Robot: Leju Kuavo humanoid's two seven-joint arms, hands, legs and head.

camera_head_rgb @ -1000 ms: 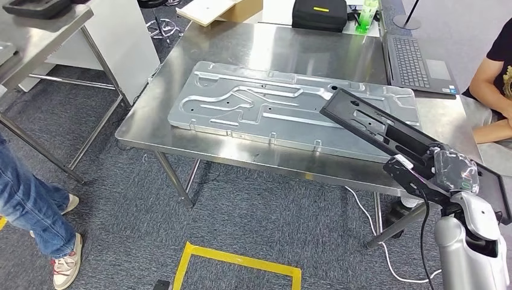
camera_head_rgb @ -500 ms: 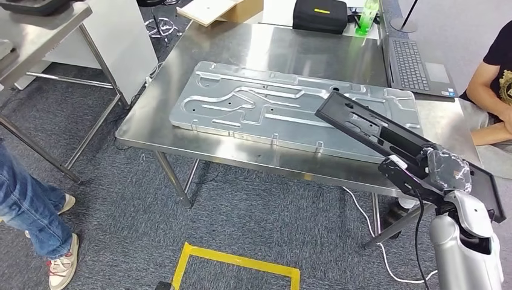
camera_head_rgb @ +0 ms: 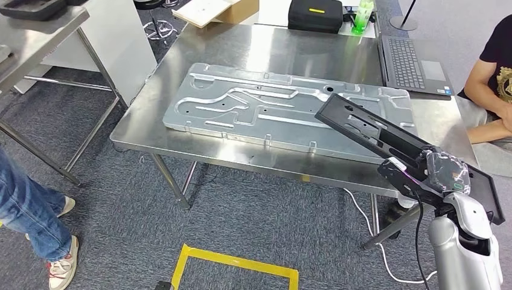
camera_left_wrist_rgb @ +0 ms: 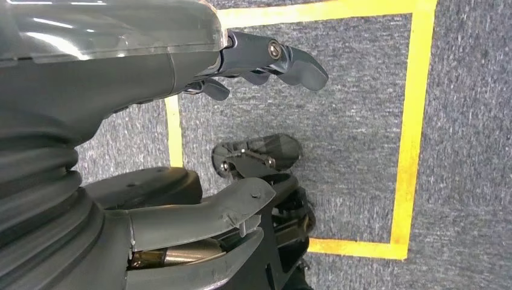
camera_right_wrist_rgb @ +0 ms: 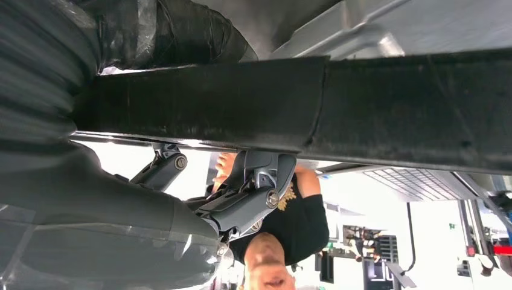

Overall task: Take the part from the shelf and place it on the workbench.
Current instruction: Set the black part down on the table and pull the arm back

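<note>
No readable writing or brand marks anywhere. My right hand (camera_head_rgb: 444, 172) fingers (camera_right_wrist_rgb: 253, 190) are clamped on the long flat black plastic part (camera_head_rgb: 386, 136); it's tilted, far end over the stainless steel tabletop (camera_head_rgb: 139, 130), above the edge of the big stamped silver metal panel (camera_head_rgb: 272, 112). My left hand (camera_left_wrist_rgb: 181, 121) hangs over grey carpet with yellow tape (camera_left_wrist_rgb: 410, 121), fingers (camera_left_wrist_rgb: 290, 60) apart, holding nothing
</note>
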